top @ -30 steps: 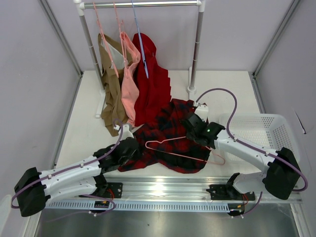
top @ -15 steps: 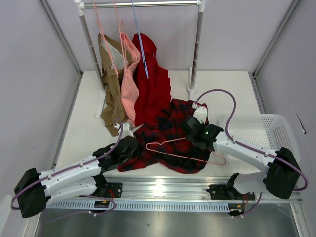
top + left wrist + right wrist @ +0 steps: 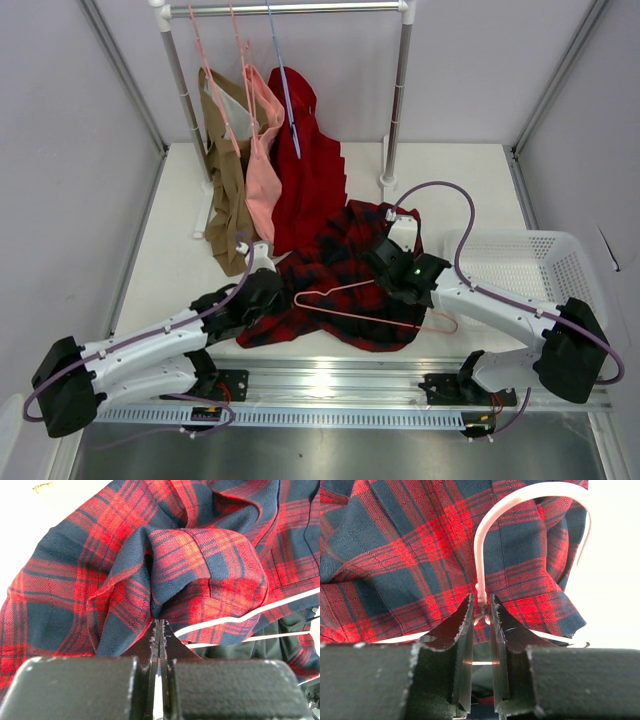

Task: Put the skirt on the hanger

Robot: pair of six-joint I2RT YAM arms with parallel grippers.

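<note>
The red-and-black tartan skirt (image 3: 345,250) lies crumpled on the table between my arms. The pale-pink hanger (image 3: 360,313) lies across its near half, hook to the right. My left gripper (image 3: 268,292) is shut and empty at the skirt's left edge (image 3: 200,560), its tips (image 3: 160,624) in plain view above the cloth. The hanger's bars (image 3: 227,624) cross to the right, over the dark lining (image 3: 240,650). My right gripper (image 3: 415,295) is shut on the hanger's neck (image 3: 482,597). The hook (image 3: 492,515) arches ahead of the right gripper (image 3: 482,605) over the plaid (image 3: 395,545).
A clothes rack (image 3: 398,90) stands at the back with a tan garment (image 3: 222,170), a pink garment (image 3: 262,160), a plain red pleated garment (image 3: 312,170) and a thin blue hanger (image 3: 285,80). A white mesh basket (image 3: 520,262) sits at the right. A metal rail (image 3: 330,385) runs along the near edge.
My right gripper has drifted slightly left and nearer with the hanger. My left gripper has risen a little, shut and empty.
</note>
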